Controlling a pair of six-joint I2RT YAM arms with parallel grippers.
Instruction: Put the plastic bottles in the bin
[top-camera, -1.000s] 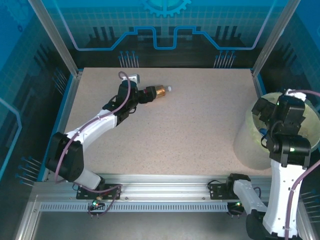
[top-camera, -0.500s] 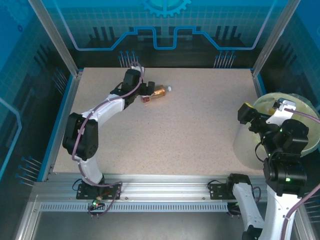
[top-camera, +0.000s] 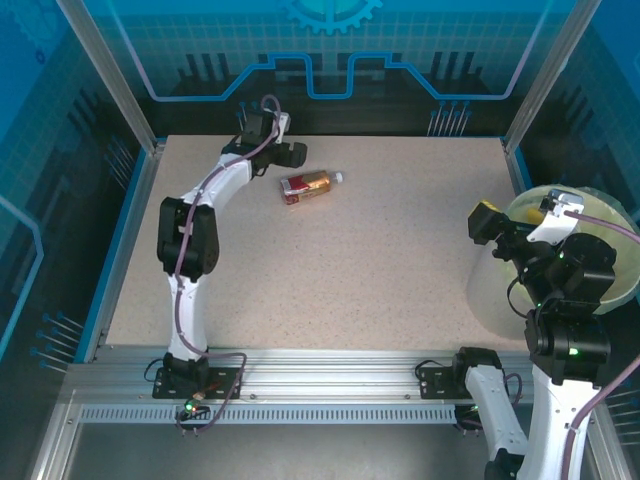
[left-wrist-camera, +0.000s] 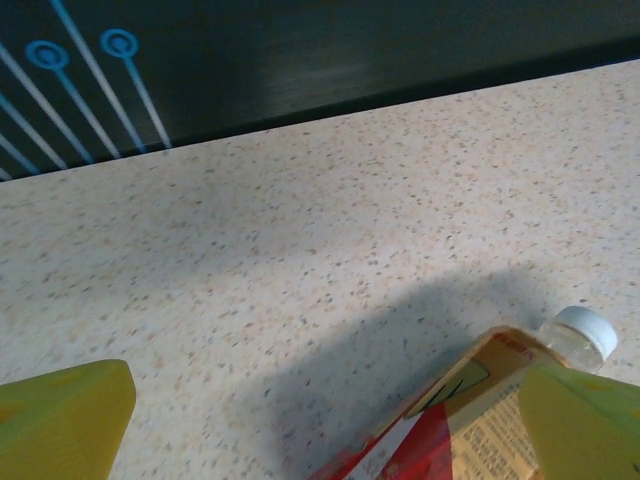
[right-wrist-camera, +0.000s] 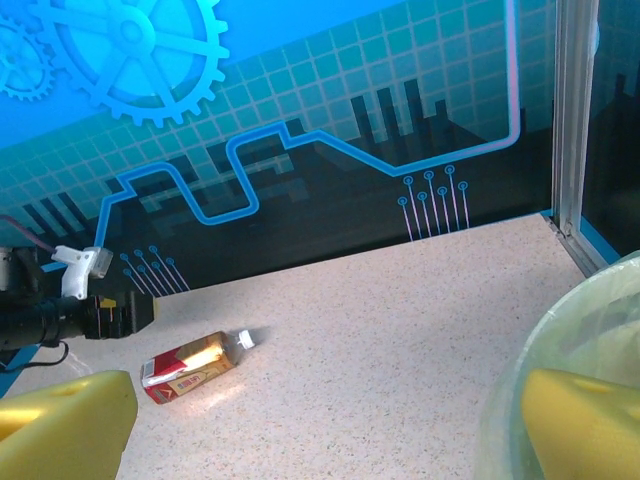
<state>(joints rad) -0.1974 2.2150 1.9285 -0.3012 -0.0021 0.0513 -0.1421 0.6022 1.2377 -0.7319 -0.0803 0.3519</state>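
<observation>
Blue panels printed with gears and circuit lines are closing in the cell on all sides, and their glare is making the corners hard for me to read. I am seeing the plastic bottle (left-wrist-camera: 470, 405) cut off at the bottom of the left wrist view, its body partly hidden behind one yellow finger (left-wrist-camera: 585, 420), with just the white cap and a strip of red-and-tan label showing. I am also losing much of the bin's mouth under the right arm from above, so I cannot tell what is lying inside.

The speckled beige worktop (top-camera: 380, 260) is running between metal posts and a rail at the near edge. The bottle (top-camera: 308, 186) is lying on its side near the far edge, left of the middle, its cap pointing toward the right edge.

The left gripper (top-camera: 292, 153) is sitting by the far edge, just beside the bottle and not touching it, with its jaws standing wide apart. The right gripper (top-camera: 484, 221) is hanging by the bin, jaws likewise spread and holding nothing.

The bin (top-camera: 497, 295) is standing at the right edge, its pale yellow-green liner showing at the rim (right-wrist-camera: 560, 330).
</observation>
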